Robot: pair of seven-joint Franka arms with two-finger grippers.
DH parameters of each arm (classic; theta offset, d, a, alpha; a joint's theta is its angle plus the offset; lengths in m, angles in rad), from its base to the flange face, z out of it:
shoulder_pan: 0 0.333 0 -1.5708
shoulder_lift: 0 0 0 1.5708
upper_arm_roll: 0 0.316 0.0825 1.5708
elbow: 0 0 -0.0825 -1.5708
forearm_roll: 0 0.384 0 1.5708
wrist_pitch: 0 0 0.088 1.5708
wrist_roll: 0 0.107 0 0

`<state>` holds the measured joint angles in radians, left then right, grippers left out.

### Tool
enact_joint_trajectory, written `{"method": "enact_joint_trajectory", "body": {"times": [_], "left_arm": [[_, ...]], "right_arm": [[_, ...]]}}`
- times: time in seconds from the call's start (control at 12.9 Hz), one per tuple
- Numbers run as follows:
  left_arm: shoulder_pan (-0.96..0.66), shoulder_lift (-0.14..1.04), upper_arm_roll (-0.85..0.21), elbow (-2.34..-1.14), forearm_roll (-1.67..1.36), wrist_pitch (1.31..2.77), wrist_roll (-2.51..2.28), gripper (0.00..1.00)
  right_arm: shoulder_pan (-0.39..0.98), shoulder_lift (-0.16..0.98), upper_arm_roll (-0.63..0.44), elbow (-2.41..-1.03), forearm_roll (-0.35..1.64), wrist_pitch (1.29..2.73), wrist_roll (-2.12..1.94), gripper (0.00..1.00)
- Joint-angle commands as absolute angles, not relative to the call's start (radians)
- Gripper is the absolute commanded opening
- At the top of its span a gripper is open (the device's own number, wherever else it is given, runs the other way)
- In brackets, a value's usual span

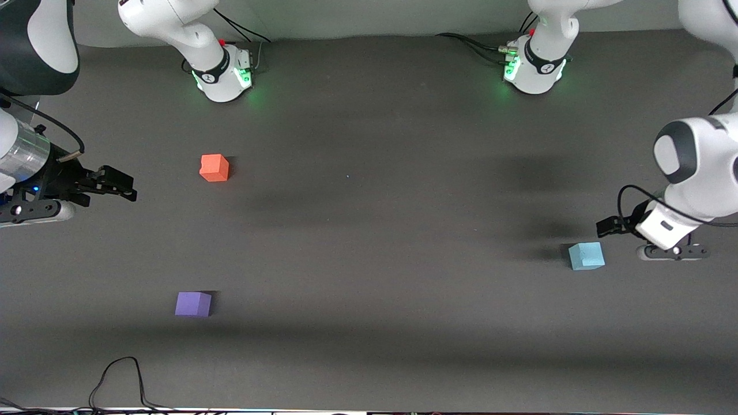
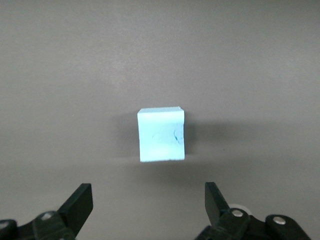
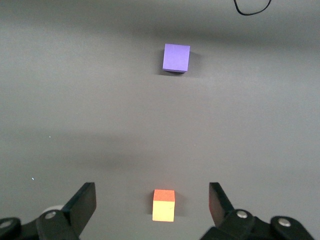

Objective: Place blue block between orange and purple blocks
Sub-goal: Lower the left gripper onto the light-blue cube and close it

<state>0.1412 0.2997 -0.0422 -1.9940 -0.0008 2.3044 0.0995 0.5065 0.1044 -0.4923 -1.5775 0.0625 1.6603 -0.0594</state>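
On the dark grey matte table (image 1: 369,259), three foam cubes sit well apart from one another. The blue block (image 1: 586,255) rests toward the left arm's end, flat on the surface and touching nothing. The orange block (image 1: 214,168) and the purple block (image 1: 193,304) both lie toward the right arm's end, the purple one nearer the front camera, with bare table between them.

The left tool (image 2: 149,202) hangs over the table just beside the blue block, its fingers (image 2: 80,202) spread wide; in the left wrist view the block sits in line with the gap but clear of both fingers. A faint mark shows on the block's face, possibly a scuff, though it is hard to be sure.

The right tool (image 3: 152,202) hovers at the right arm's end of the table, beside the orange block, fingers likewise spread and gripping nothing. That arm waits.

Soft shadows of the arms fall in bands across the table. Green lights glow at both arm bases (image 1: 225,72), and a black cable (image 1: 118,380) loops along the table edge nearest the front camera.
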Motion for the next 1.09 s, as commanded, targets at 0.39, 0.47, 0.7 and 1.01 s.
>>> {"method": "enact_joint_trajectory", "body": {"times": [0.39, 0.47, 0.7, 1.01], "left_arm": [[0.112, 0.486, -0.040, -1.997, 0.018, 2.532, 0.095, 1.00], [0.112, 0.497, -0.040, -1.997, 0.018, 2.536, 0.095, 1.00], [0.114, 0.509, -0.040, -1.997, 0.018, 2.522, 0.091, 0.90], [0.114, 0.506, -0.040, -1.987, 0.018, 2.517, 0.092, 0.41]], "right_arm": [[0.512, 0.092, -0.491, -1.578, 0.061, 1.663, -0.064, 1.00], [0.512, 0.092, -0.491, -1.578, 0.061, 1.663, -0.064, 1.00], [0.511, 0.092, -0.491, -1.585, 0.061, 1.663, -0.069, 1.00], [0.512, 0.094, -0.491, -1.588, 0.061, 1.663, -0.069, 1.00]]}}
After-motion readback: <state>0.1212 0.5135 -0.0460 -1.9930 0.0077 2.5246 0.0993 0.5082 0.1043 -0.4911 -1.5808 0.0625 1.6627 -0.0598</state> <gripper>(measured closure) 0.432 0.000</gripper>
